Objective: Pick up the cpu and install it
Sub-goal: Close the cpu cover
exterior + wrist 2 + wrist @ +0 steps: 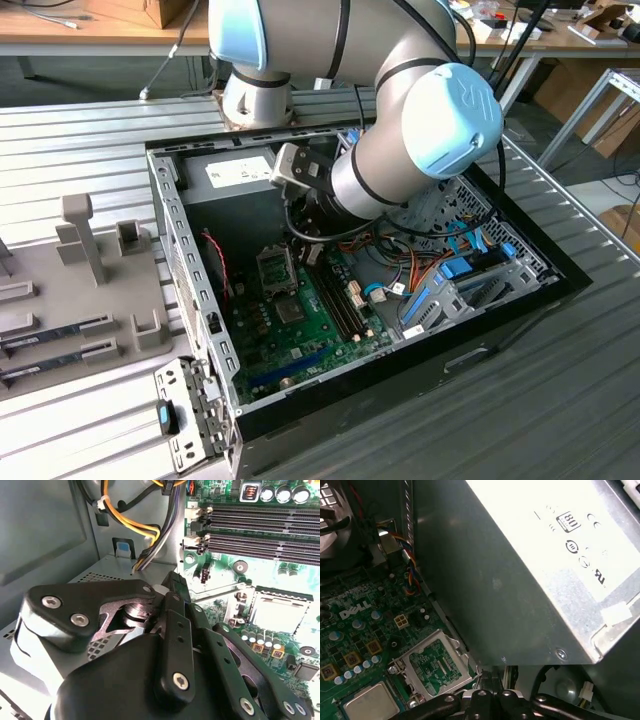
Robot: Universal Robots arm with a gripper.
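Status: cpu is out of my grip and lying in the motherboard socket, silver top up. It shows as a bright square in the second wrist view. So the pick and the drop-in look done, and the locking-down is not.

Load plate is hinged up beside the cpu, with green board visible through its window. The thin retention lever stands free, not latched.

My jaws look pressed together with nothing between them, though the linkage hides the tips, so treat that as probable. They hang low in the case, near the socket's plate side, just beside the power-supply box.

My read of what finishing calls for:
- plate folded flat over the cpu without nudging the chip
- lever pushed down and hooked, with a small, controlled contact

In the way:
- power-supply wall is close on one side, so there's little room to swing
- yellow and black cable bundle hangs near my wrist
- memory slots run along the far side of the socket

Outside, on the exterior view's left, a grey fixture tray sits on the desk, well apart from the case.
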